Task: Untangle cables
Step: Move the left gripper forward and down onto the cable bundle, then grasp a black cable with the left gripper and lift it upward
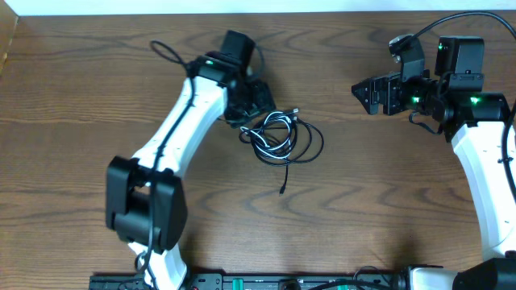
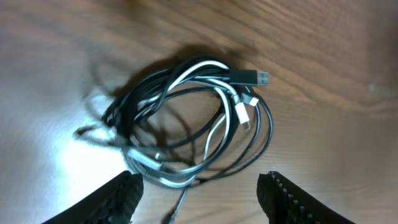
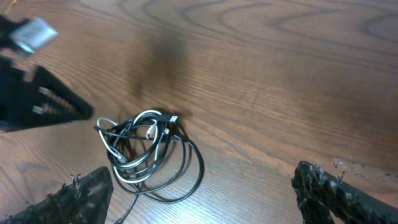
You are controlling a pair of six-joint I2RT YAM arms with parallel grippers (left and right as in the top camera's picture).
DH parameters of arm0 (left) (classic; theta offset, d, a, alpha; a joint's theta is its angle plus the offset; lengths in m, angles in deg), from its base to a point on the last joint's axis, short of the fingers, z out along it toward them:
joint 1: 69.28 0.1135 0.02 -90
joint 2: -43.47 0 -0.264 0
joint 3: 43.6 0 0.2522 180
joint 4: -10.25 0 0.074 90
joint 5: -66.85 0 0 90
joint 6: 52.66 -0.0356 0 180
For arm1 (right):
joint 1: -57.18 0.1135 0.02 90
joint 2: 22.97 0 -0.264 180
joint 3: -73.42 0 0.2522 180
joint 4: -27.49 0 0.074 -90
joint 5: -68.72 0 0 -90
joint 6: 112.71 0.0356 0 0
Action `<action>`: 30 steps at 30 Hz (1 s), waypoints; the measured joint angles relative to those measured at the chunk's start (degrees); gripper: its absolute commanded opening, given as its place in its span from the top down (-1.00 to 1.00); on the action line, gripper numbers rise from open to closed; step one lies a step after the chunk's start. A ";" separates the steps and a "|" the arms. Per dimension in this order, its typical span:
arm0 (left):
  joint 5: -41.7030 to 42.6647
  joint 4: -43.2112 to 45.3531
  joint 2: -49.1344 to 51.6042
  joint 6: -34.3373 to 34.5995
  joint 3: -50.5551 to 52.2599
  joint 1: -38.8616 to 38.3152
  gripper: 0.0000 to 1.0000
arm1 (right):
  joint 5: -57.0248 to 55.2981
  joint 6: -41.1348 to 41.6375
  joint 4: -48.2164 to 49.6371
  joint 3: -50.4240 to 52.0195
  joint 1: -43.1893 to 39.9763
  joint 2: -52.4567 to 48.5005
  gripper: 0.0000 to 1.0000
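Lying coiled, the cables (image 1: 264,138) trail one black end toward the robot; left jaws and right jaws stand open.

One tangle of cables (image 2: 186,124) lies just ahead of the left gripper (image 2: 200,180) and well ahead of the right gripper (image 3: 203,180); within it one white cord (image 2: 198,67) shows; the black cords (image 2: 266,132) number at least two, the overlapping loops hiding an exact count; at least three plugs are clear, one black USB plug (image 2: 252,77) and two smaller plugs; two grippers, two fingers each; one table (image 1: 387,201).
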 measured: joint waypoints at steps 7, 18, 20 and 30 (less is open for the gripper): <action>-1.73 1.53 5.81 -18.93 0.00 -1.46 -0.31 | 0.00 0.02 -0.11 0.00 0.00 0.00 -0.80; -2.36 1.07 9.97 -35.12 0.00 -1.44 0.24 | 0.00 0.22 -1.70 0.00 0.02 0.00 -0.80; -2.34 1.07 9.97 -36.74 0.00 -1.44 0.24 | 0.00 0.61 -1.70 0.00 0.02 0.00 -0.80; -2.40 -0.48 9.94 -42.62 0.02 -1.44 -0.03 | 0.00 1.66 -1.75 0.00 0.02 -0.35 -0.82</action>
